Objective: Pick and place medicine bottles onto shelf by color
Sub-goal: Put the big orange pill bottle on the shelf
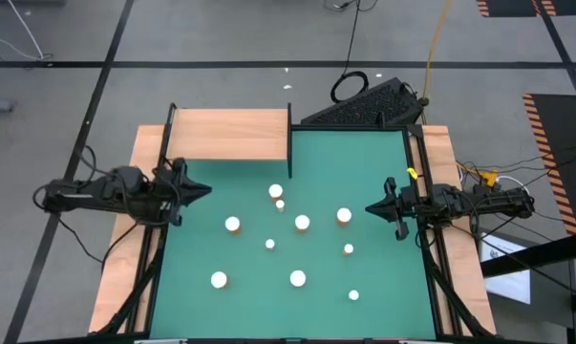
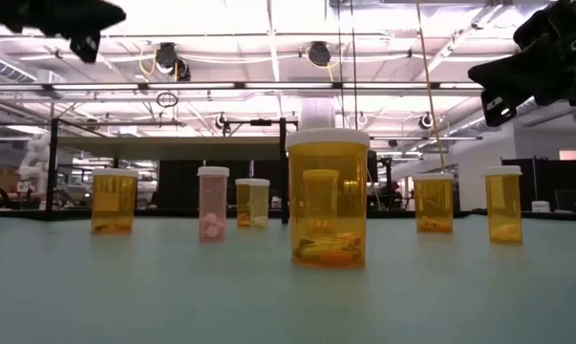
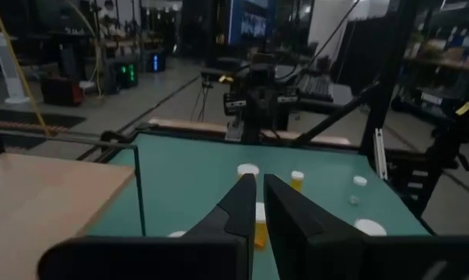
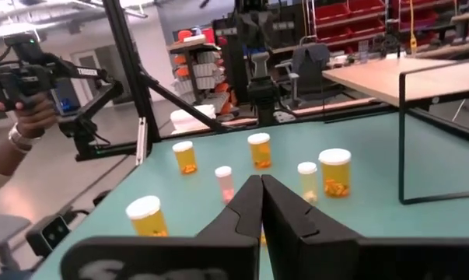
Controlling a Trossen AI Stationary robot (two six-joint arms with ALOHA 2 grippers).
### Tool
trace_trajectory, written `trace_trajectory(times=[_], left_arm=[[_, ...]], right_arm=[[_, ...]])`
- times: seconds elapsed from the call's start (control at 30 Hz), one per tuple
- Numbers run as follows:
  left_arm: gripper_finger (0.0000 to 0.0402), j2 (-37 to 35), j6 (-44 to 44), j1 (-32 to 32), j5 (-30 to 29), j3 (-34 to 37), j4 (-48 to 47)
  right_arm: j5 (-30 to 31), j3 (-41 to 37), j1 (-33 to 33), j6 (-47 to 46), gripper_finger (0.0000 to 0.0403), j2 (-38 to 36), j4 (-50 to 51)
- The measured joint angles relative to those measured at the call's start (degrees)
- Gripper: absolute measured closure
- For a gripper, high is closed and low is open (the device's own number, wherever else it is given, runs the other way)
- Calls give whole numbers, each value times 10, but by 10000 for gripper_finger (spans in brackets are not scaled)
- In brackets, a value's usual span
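Green mat (image 1: 192,287) on wooden table (image 1: 116,287); medicine bottles (image 1: 302,223) scattered upright; shelf (image 1: 230,134) bare.

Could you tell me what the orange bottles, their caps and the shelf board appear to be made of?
The orange bottles look like clear amber plastic: light passes through and the pills inside show. Their caps seem to be opaque white plastic with a matte finish. The shelf board looks like pale, unpainted wood with faint grain, and its thin posts are black, probably metal.
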State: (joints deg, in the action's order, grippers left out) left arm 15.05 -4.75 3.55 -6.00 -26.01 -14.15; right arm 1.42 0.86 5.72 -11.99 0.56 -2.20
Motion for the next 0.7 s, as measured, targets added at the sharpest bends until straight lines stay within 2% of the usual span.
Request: trace_trajectory(times=[0.7], left_arm=[[369,319,1,0,-2,-486,-408]], right_arm=[[0,0,0,-88,403,0,2]])
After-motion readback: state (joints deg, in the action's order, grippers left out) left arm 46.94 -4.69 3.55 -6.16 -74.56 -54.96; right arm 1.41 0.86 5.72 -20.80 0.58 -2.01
